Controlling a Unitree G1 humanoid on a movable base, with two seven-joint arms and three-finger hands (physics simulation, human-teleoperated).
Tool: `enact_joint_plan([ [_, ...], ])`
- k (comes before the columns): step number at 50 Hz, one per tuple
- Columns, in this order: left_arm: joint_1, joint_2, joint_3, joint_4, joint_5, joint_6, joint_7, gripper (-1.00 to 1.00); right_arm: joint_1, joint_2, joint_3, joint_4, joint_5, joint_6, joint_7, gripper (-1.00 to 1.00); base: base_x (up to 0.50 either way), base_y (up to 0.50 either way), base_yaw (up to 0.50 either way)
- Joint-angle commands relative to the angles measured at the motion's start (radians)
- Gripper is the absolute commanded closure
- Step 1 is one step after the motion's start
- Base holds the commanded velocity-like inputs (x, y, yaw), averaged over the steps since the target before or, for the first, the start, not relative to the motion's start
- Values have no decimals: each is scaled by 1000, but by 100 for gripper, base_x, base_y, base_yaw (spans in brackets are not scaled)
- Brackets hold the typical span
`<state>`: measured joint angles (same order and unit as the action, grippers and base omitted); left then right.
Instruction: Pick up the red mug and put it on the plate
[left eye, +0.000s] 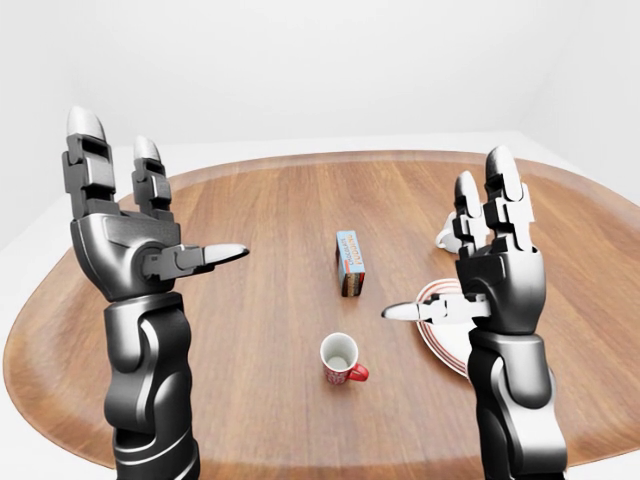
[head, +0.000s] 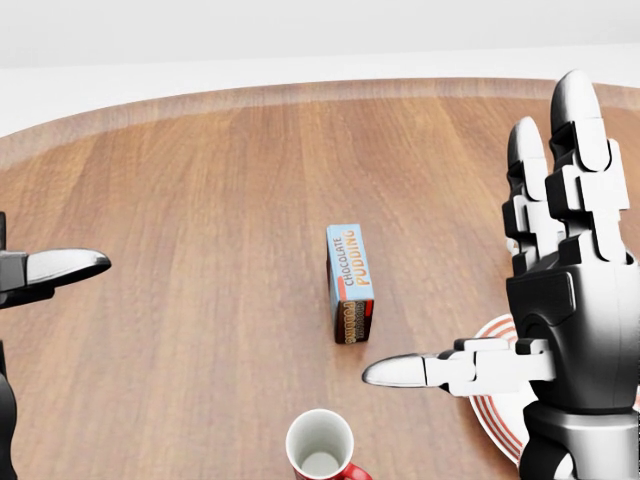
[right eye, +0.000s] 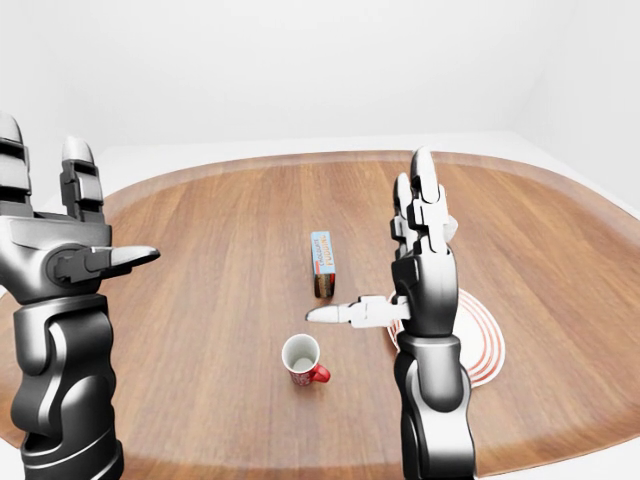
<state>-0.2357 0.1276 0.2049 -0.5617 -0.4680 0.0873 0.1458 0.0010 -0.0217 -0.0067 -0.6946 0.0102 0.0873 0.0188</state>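
Observation:
The red mug (left eye: 340, 358) stands upright on the wooden table, white inside, handle pointing right, near the bottom middle of the left-eye view. The white plate (left eye: 443, 338) with red rings lies to its right, partly hidden by my right forearm. My right hand (left eye: 440, 240) is raised above the plate's left edge, open, fingers up and thumb pointing left toward the mug's side. It holds nothing. At the left, well clear of the mug, my left hand (left eye: 175, 195) is also up, open and empty.
A blue chocolate pudding box (left eye: 350, 263) lies above the mug at the table's middle. A white mug (left eye: 446, 236) peeks out behind my right hand's fingers. The round table's edge (left eye: 60, 370) curves along the left and bottom.

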Motion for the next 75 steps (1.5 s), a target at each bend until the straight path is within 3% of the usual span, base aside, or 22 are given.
enact_joint_plan([
  [1,-6,1,0,11,1,0,0,-100,47,12,60,-49,-40,0,38,-100,0,0,0],
  [6,-6,1,-2,11,1,0,0,-100,53,-4,98,-50,-105,0,44,-100,0,0,0],
  [26,-3,-1,-3,17,11,0,-5,-100,129,-30,233,-59,-153,0,134,-100,0,0,0],
  [37,1,-2,-3,21,12,0,-7,-100,130,-38,251,-91,-189,0,175,-100,0,0,0],
  [59,9,-4,-3,12,10,0,-8,-100,118,-72,383,-86,-478,0,297,-100,0,0,0],
  [75,1,0,2,15,5,0,-5,-100,110,-49,446,-40,-686,0,390,-100,0,0,0],
])
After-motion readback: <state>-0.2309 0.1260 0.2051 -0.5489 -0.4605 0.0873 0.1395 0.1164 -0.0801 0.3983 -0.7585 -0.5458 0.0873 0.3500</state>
